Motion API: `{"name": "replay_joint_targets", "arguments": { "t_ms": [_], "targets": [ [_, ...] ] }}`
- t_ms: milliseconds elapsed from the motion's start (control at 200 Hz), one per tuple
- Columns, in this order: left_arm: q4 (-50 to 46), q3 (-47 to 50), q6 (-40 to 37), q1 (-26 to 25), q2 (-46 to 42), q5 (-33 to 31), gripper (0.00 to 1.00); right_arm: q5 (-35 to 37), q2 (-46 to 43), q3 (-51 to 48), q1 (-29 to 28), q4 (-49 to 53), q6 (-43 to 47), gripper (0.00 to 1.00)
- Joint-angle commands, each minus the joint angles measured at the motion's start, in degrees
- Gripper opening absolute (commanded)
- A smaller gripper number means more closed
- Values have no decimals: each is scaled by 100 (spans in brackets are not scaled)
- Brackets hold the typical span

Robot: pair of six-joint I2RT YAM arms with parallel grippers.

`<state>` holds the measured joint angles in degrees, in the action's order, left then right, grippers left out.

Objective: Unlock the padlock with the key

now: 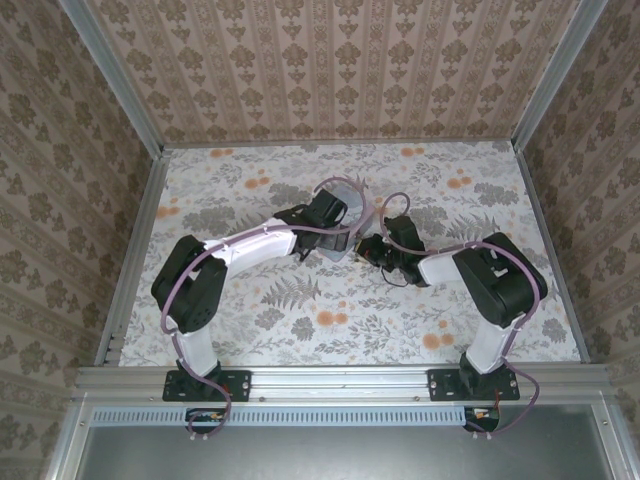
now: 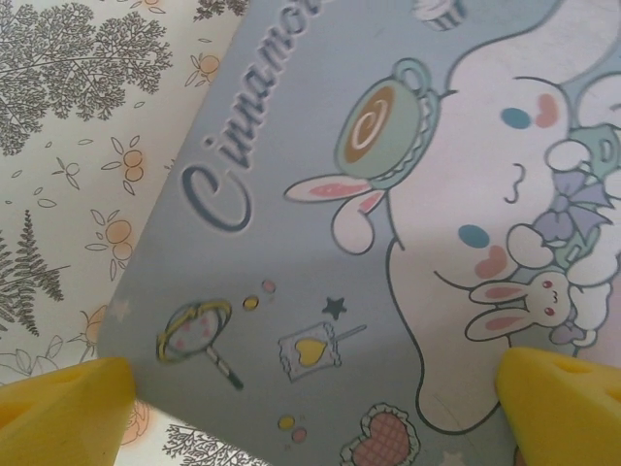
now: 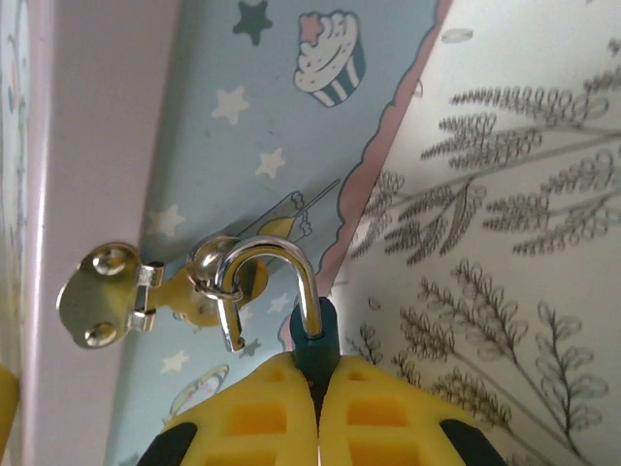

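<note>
Now right claw (image 3: 318, 377) pinches the padlock (image 3: 311, 340) — left claw (image 2: 315, 398) spread wide.

Dark-blue cursive "Cinnamo" on pale-blue tin lid (image 2: 291, 223), word running off top edge of left wrist view.

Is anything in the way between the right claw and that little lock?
Nothing visible is in the way: the right gripper is shut on the teal body of the padlock. Its silver shackle hooks through the metal loop of the clasp on the pale-blue tin.
</note>
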<state>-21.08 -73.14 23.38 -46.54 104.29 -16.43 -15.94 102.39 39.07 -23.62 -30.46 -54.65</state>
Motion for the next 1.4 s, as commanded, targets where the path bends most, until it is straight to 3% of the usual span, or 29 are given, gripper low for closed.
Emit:
{"name": "replay_joint_targets", "arguments": {
  "t_ms": [0, 295, 770, 1100, 1395],
  "targets": [
    [-837, 308, -71, -82, 138, 136, 100, 200, 202, 220, 172, 320, 202, 0],
    [-810, 325, -57, -133, 180, 158, 100, 77, 309, 498, 235, 540, 553, 0],
    [-740, 423, 44, -193, 258, 239, 100, -45, 514, 1918, 682, 2238, 1640, 0],
    [-816, 310, -25, -163, 224, 216, 100, -169, -118, 1374, 804, 2211, 1627, 0],
    [-827, 188, -219, 214, 88, 265, 100, -452, -1003, 623, 782, 2171, 1419, 0]
  ]
}}
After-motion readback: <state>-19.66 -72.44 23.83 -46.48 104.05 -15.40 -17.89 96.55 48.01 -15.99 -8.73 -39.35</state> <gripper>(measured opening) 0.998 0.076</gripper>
